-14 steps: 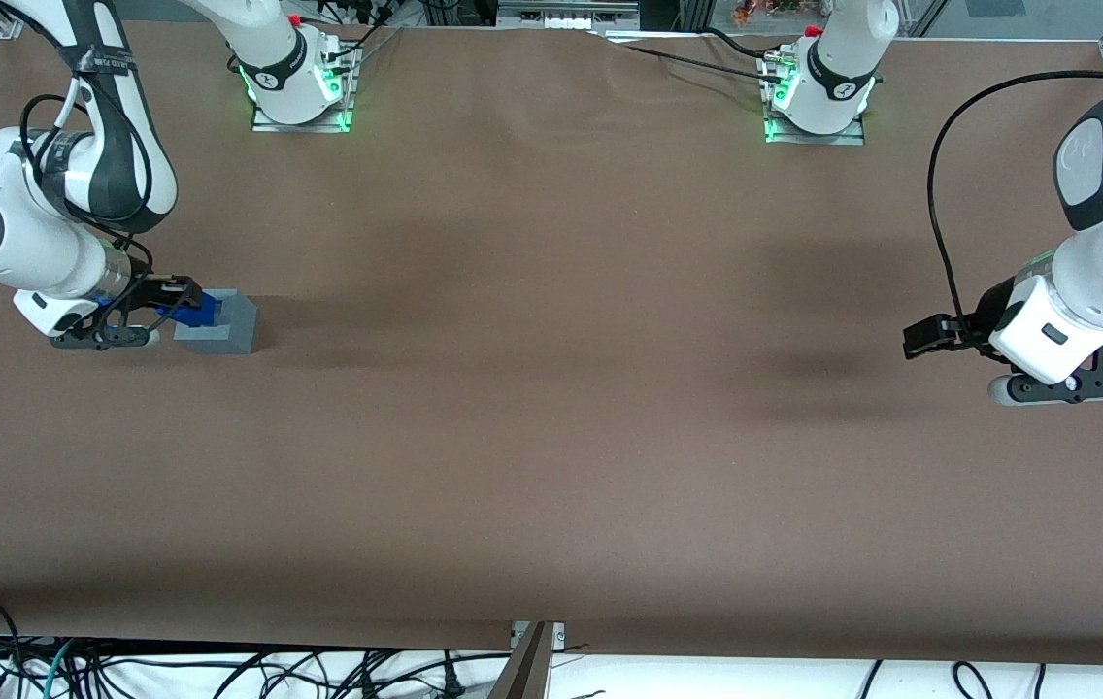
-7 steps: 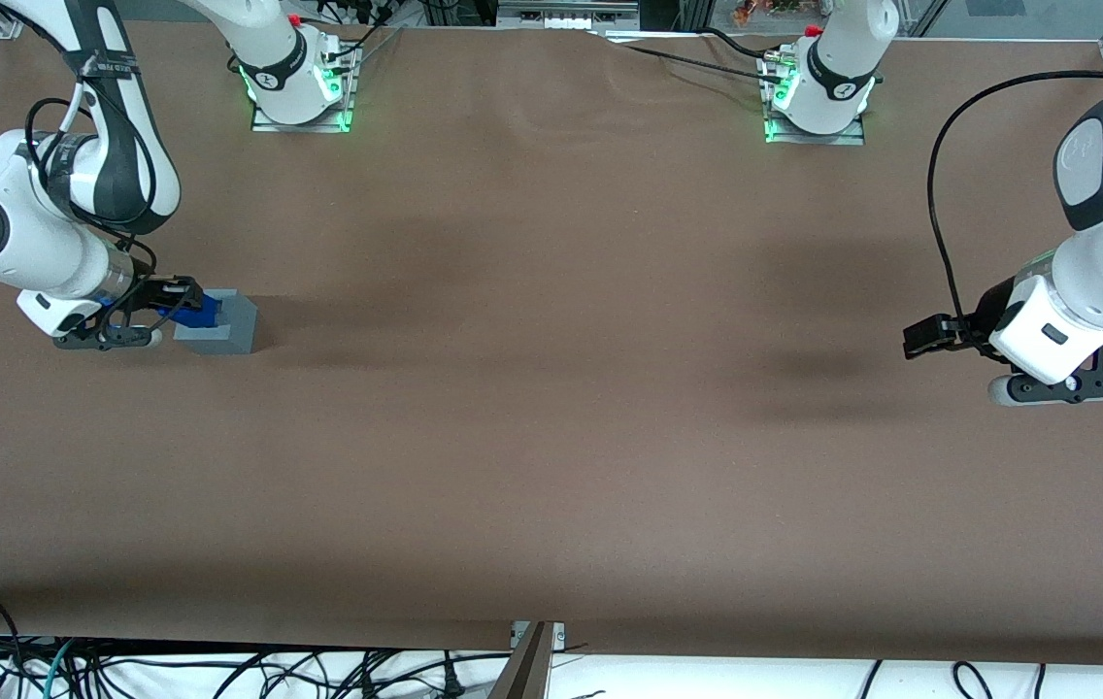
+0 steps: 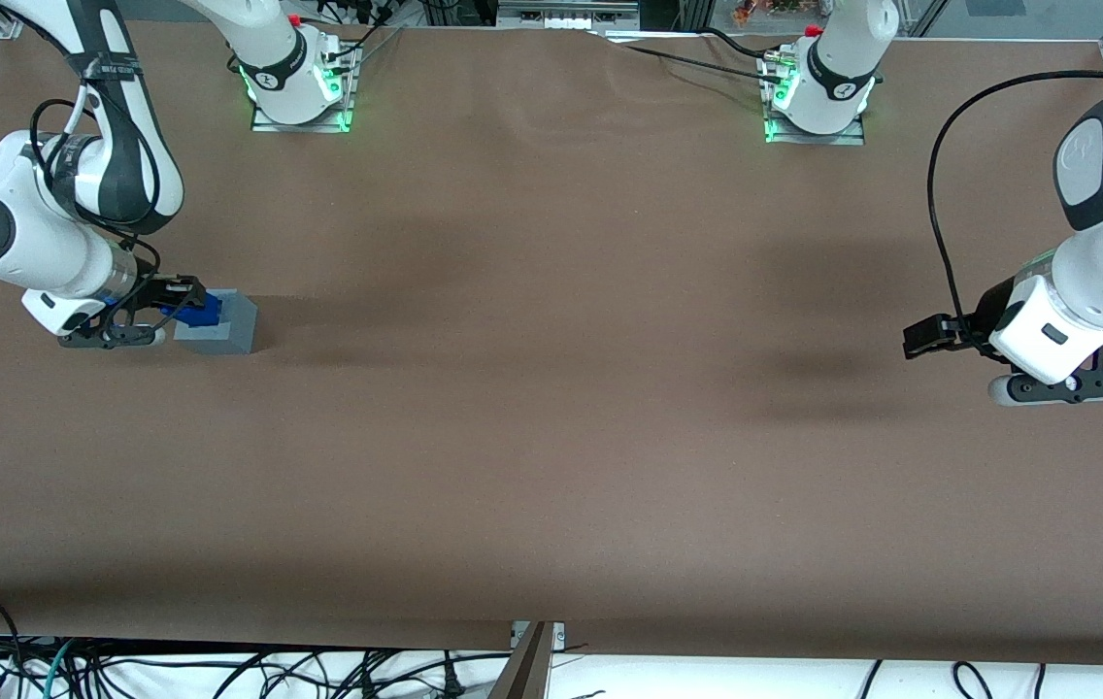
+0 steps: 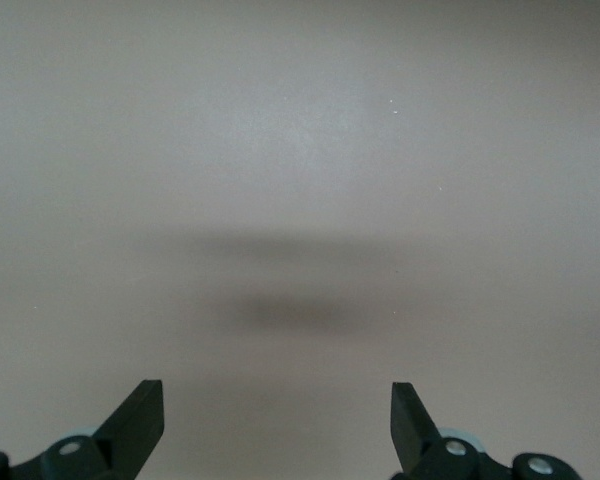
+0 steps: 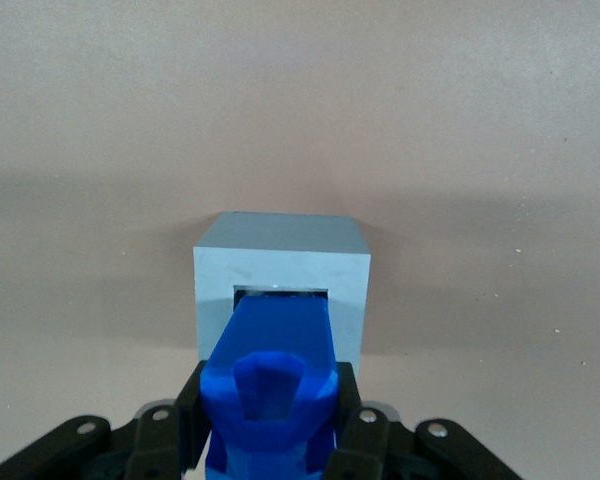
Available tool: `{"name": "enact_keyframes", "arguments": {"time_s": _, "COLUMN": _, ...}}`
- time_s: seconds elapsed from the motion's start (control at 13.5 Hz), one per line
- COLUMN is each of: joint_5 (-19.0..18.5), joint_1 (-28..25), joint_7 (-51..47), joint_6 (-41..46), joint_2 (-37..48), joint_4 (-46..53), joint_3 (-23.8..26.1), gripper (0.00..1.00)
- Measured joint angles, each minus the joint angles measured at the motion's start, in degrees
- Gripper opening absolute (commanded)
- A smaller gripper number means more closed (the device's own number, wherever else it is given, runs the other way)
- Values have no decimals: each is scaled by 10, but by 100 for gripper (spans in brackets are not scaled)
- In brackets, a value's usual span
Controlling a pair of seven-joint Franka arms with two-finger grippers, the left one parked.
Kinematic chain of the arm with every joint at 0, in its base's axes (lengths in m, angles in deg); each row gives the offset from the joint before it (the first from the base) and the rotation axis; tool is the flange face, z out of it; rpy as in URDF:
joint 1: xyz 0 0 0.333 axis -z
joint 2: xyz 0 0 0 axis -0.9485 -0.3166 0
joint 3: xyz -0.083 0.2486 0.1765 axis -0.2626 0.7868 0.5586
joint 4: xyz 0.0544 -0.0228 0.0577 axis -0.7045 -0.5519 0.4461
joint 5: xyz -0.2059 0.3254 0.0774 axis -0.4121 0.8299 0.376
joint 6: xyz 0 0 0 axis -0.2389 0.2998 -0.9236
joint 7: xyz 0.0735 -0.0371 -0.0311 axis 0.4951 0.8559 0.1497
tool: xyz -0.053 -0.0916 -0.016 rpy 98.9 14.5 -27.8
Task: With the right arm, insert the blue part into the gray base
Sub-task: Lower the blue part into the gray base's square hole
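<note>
The gray base [image 3: 224,324] stands on the brown table at the working arm's end; it also shows in the right wrist view [image 5: 281,264] with its square socket facing the gripper. My right gripper [image 3: 184,303] is shut on the blue part [image 3: 201,309], holding it upright above the base. In the right wrist view the blue part [image 5: 270,385] sits between the black fingers [image 5: 189,415], and its lower end reaches into the socket opening. The right arm [image 3: 37,233] hangs over the table's end.
The brown table [image 3: 551,388] stretches wide toward the parked arm's end. Two arm bases with green lights [image 3: 297,83] stand at the table's edge farthest from the front camera. Cables lie below the near edge.
My right gripper with the blue part has edged slightly toward the gray base, and the arm's elbow has shifted with it. The base has not moved.
</note>
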Motion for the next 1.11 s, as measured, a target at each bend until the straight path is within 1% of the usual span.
{"name": "enact_keyframes", "arguments": {"time_s": 1.11, "joint_5": 0, "joint_1": 0, "joint_7": 0, "joint_6": -8, "joint_2": -1, "joint_4": -1, "joint_3": 0, "gripper": 26}}
